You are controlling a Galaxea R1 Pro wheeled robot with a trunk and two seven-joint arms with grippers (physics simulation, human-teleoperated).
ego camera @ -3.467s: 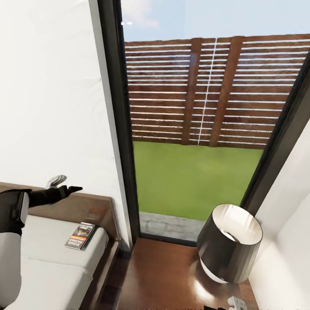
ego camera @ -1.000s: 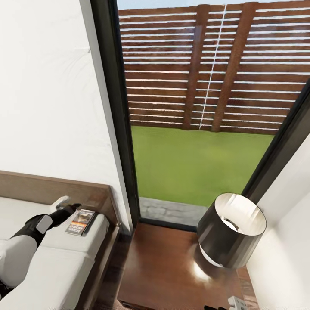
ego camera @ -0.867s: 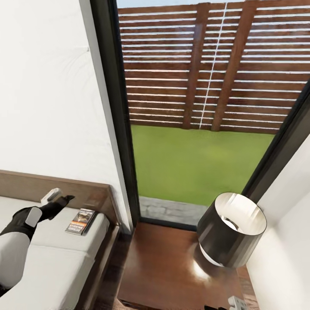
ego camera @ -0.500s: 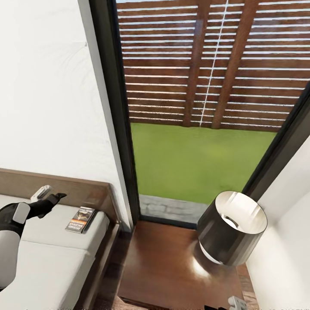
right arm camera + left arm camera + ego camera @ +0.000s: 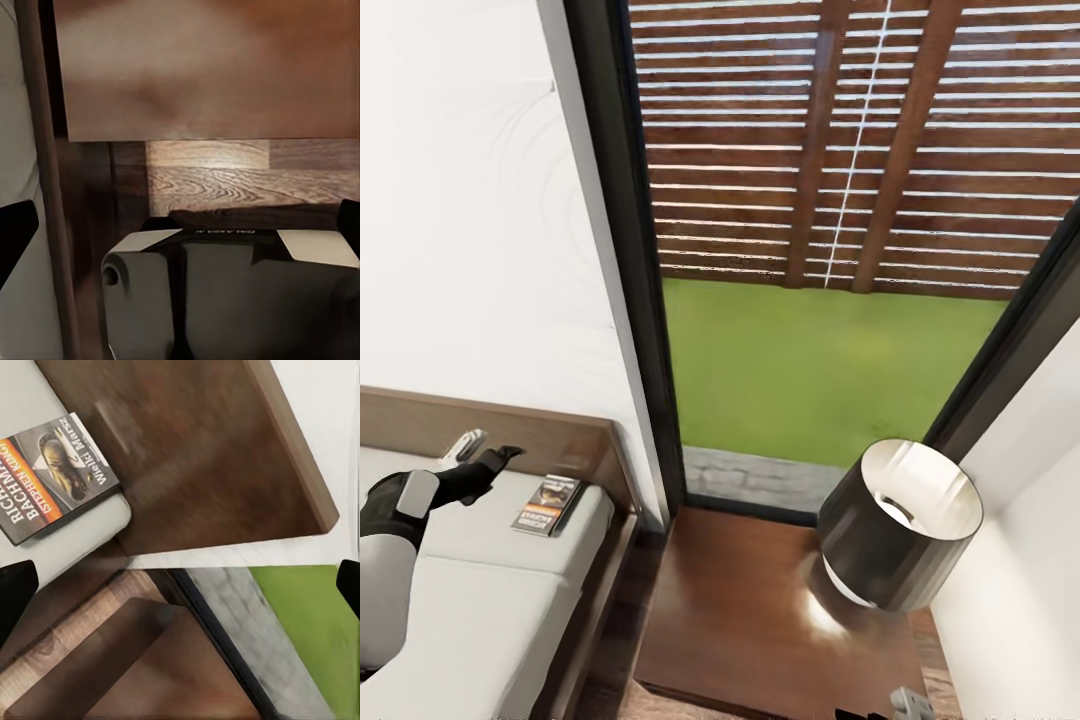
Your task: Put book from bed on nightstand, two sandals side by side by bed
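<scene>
Head view: my left gripper hovers over the bed, fingers spread wide, just beside the book lying near the headboard. Left wrist: book flat on mattress corner, nothing gripped. Right wrist: nightstand top above floor; I can't tell the right fingers' state.

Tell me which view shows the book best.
The left wrist view: the book fills a corner, lettering readable. The head view shows it small on the bed beside the left gripper.
</scene>
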